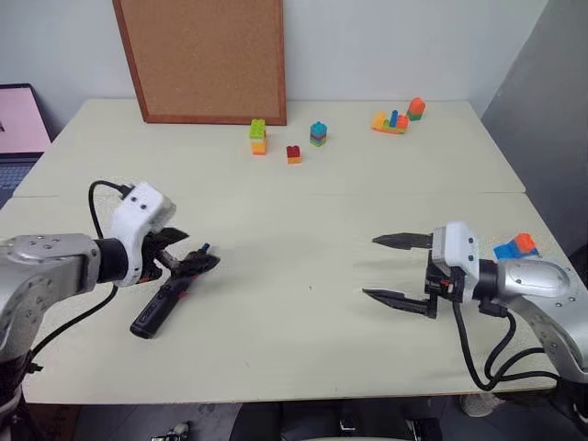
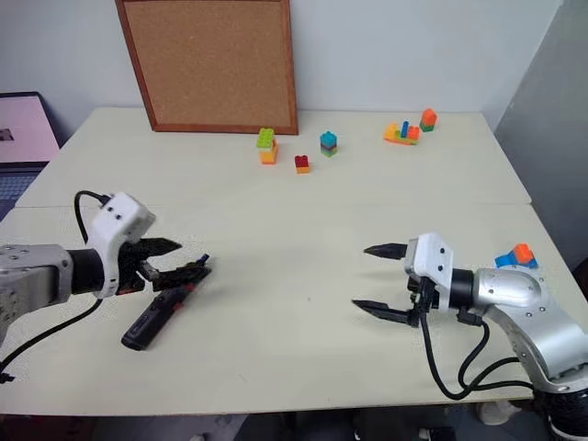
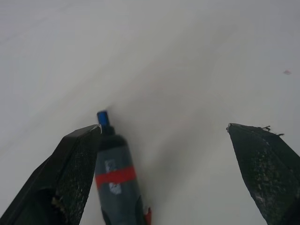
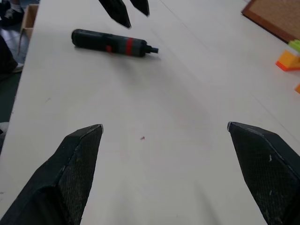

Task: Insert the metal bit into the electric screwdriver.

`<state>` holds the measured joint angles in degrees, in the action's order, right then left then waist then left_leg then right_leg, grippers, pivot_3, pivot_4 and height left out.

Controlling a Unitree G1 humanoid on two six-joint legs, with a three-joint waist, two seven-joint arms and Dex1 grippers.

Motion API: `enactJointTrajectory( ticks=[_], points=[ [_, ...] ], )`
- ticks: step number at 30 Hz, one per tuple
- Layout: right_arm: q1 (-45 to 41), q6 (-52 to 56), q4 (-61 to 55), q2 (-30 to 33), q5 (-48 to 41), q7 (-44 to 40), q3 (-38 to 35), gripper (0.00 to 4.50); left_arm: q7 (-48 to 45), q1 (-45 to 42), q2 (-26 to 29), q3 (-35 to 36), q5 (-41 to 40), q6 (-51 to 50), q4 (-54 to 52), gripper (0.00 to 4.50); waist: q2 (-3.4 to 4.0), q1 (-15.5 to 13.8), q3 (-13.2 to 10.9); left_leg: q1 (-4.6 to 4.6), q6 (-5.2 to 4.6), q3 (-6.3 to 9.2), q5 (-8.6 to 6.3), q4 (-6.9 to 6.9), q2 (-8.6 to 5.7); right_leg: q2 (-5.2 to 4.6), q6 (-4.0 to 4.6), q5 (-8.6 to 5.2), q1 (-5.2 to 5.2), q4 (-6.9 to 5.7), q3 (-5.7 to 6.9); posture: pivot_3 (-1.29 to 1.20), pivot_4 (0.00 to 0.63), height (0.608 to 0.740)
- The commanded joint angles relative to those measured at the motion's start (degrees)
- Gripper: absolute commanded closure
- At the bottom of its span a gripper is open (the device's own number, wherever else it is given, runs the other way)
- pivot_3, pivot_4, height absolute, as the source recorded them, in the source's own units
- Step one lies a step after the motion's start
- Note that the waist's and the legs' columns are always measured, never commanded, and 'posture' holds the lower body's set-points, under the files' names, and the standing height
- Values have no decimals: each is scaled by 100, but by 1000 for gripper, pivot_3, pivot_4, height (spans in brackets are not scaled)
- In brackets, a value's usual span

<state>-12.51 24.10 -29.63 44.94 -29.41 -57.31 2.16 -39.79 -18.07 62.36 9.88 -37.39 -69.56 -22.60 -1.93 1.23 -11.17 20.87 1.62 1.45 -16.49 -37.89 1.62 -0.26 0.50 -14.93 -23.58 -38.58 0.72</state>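
The electric screwdriver (image 1: pixel 163 305), black with a red band, lies flat on the table at the left, its narrow blue-tipped end (image 3: pixel 102 117) pointing away from me. My left gripper (image 1: pixel 202 248) hovers open well above the screwdriver, and nothing is held. My right gripper (image 1: pixel 370 266) is at the right, well above bare table, pointing left with its fingers wide open and empty. From the right wrist, the screwdriver (image 4: pixel 108 43) lies across the table with the left gripper (image 4: pixel 137 19) above it. The metal bit is out of view.
A cork board (image 1: pixel 202 57) leans on the wall at the back. Toy bricks (image 1: pixel 258 137) (image 1: pixel 318 134) (image 1: pixel 397 117) stand along the far half of the table. A blue-and-orange brick (image 1: pixel 516 245) lies by my right arm. A laptop (image 1: pixel 20 124) sits off the left edge.
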Motion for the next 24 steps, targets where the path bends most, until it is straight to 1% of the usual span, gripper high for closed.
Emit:
enactJointTrajectory(
  ticks=[1, 6, 10, 19, 24],
  points=[
    [-225, -196, 7, -12, 19, -299, 172, 16, 243, -548, -50, -474, 406, 35, 356, 0, -4, -12, -3, 0, 0, 0, 0, 0, 1, 0, 0, 0, 0, -1, 2, 0, 150, 740],
    [-305, -224, 45, -17, 84, -418, 288, 16, 273, -660, 135, -1097, 895, 128, 514, 0, -4, 6, -4, 2, 0, -1, 0, 1, 3, 2, 1, 0, -3, -1, -2, 0, 150, 740],
    [-292, -198, 33, -9, 85, -448, 271, 16, 278, -696, 100, -1293, 1084, 97, 637, 0, -5, 17, -5, 9, 0, -5, 0, 1, 4, 1, 0, 0, -13, -2, -9, 0, 150, 740],
    [-526, -43, 51, 130, 39, -592, 257, 16, 528, -829, -449, -1477, 1252, -341, 902, 0, -6, 13, -5, 5, 0, -3, 0, -7, 1, -1, -1, 1, -12, -21, -7, 0, 150, 740],
    [-653, 95, -10, 147, -47, -625, 291, 16, 763, -1070, -871, -1467, 1350, -586, 1354, 0, -6, 9, -6, 4, 0, 0, 0, -7, 2, 1, 0, 0, -14, -26, -4, 0, 150, 740]
  ],
)
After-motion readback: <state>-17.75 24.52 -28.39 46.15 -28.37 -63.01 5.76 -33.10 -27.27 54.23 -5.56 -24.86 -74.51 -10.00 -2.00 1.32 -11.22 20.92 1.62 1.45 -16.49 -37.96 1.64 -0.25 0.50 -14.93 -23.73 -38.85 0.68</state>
